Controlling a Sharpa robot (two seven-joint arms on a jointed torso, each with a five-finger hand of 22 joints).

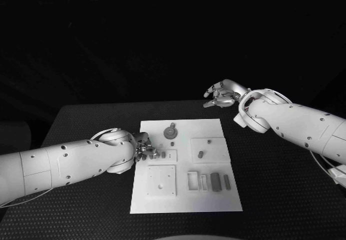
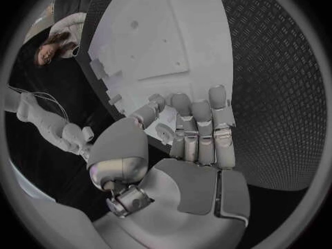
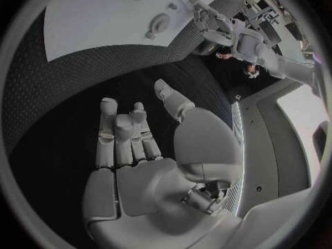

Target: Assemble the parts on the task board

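Observation:
The white task board lies in the middle of the table, also seen as board and board. On it are a round grey disc, small grey parts and several slots near the front right. My left hand sits at the board's left edge with its fingers drawn together over small grey parts. From the wrist, the left hand shows a small rounded piece between thumb and fingers; a grip is unclear. My right hand hovers beyond the board's far right corner, fingers apart, holding nothing.
A square recessed plate fills the board's front left. The black textured table spreads to both sides of the board. My left arm reaches in to the board's right edge in the right wrist view.

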